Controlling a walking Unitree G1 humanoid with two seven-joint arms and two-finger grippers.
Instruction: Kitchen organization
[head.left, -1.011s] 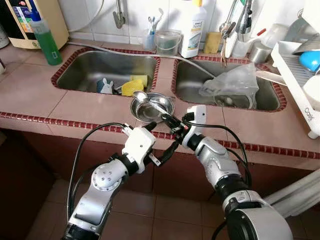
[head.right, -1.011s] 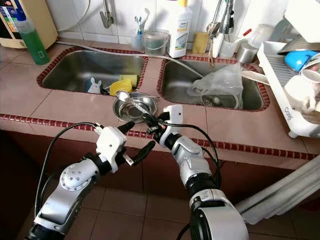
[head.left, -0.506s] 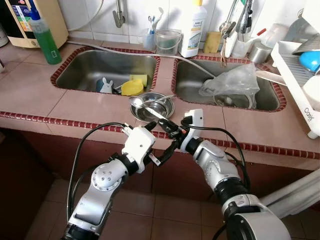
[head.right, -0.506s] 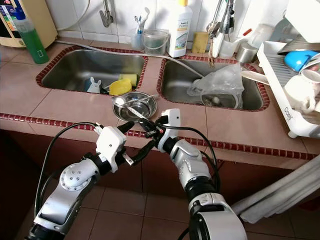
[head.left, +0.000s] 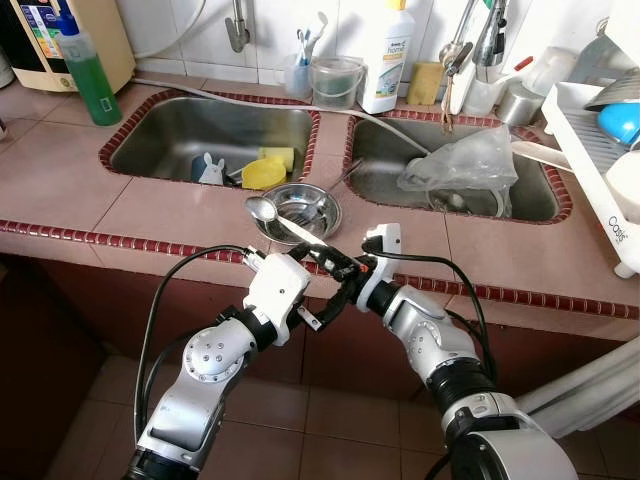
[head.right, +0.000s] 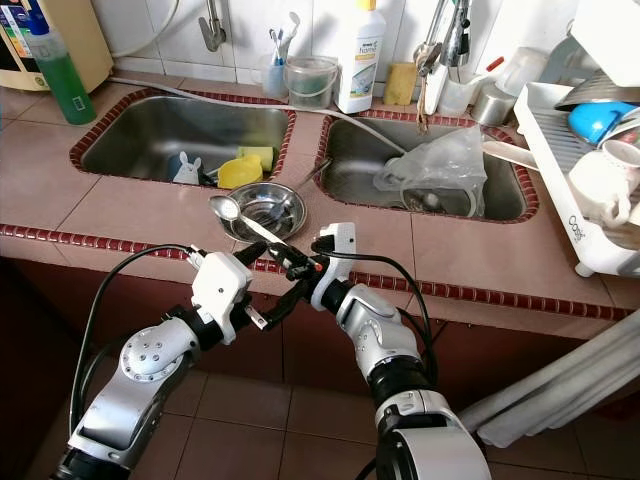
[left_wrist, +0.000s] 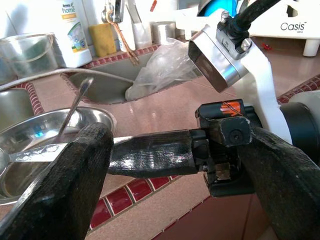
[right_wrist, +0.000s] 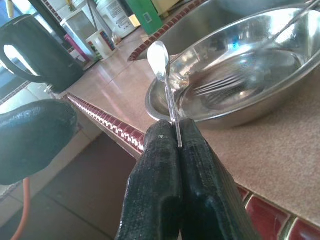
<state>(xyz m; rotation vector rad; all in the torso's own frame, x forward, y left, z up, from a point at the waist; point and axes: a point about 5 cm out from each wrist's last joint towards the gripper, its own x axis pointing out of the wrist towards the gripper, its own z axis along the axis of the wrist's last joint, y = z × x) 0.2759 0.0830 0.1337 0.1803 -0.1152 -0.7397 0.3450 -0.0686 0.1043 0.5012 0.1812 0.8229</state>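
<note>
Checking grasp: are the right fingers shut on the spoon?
Yes, the right wrist view shows the right gripper pinching the spoon handle, its head above the bowl rim.

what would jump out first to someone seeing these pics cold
The right gripper, shut on a spoon, holds it over the counter's front edge with the bowl end above the rim of a steel bowl that has a fork in it. The left gripper hovers open just below. Behind lie two sinks, the right one holding a crumpled plastic bag.

Both arms were silver with white wrist housings, looped black cables, round screwed joints, and long black-fingered end effectors.
</note>
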